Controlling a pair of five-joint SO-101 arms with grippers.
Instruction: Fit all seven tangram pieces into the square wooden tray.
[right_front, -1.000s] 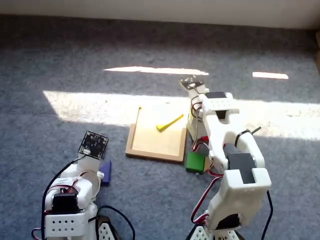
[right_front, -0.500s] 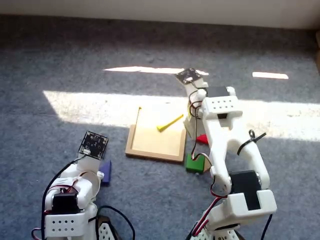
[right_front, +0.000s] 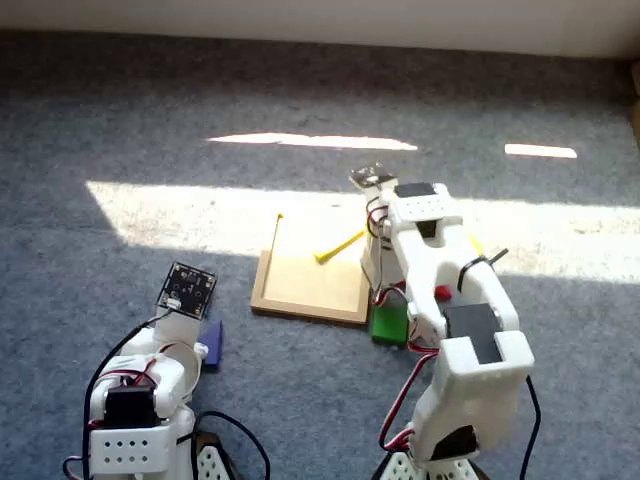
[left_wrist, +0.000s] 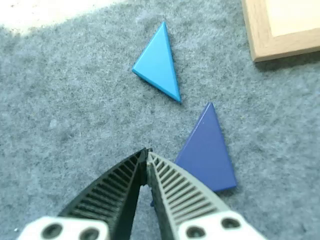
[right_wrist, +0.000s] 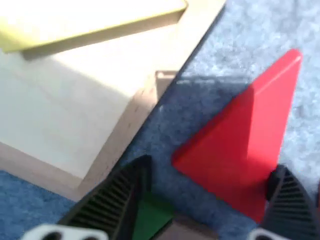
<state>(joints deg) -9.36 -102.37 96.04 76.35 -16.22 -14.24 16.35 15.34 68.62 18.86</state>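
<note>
wooden tray (right_front: 310, 312) holds 1 yellow piece (right_front: 338, 246); green piece (right_front: 390, 322) just beside it.

Grey carpet (right_front: 120, 120) w/ wooden tray (right_front: 305, 312), green piece (right_front: 388, 325), red triangle (right_wrist: 240, 150), lt-blue triangle (left_wrist: 159, 62) & dk-blue triangle (left_wrist: 206, 150) on it.

Left arm (right_front: 140, 400) and right arm (right_front: 455, 330): white plastic shells, black motor blocks, looping red and black cables. Left gripper (left_wrist: 146, 152) fingers (left_wrist: 112, 192) ribbed, one black, one grey.

From above, the right arm (right_front: 432, 250) hides part of the green piece (right_front: 388, 323), the left arm (right_front: 140, 392) part of the dark blue triangle (right_front: 212, 341). Wrist views' edges cut off the tray (left_wrist: 260, 36) and the yellow piece (right_wrist: 90, 24).
</note>
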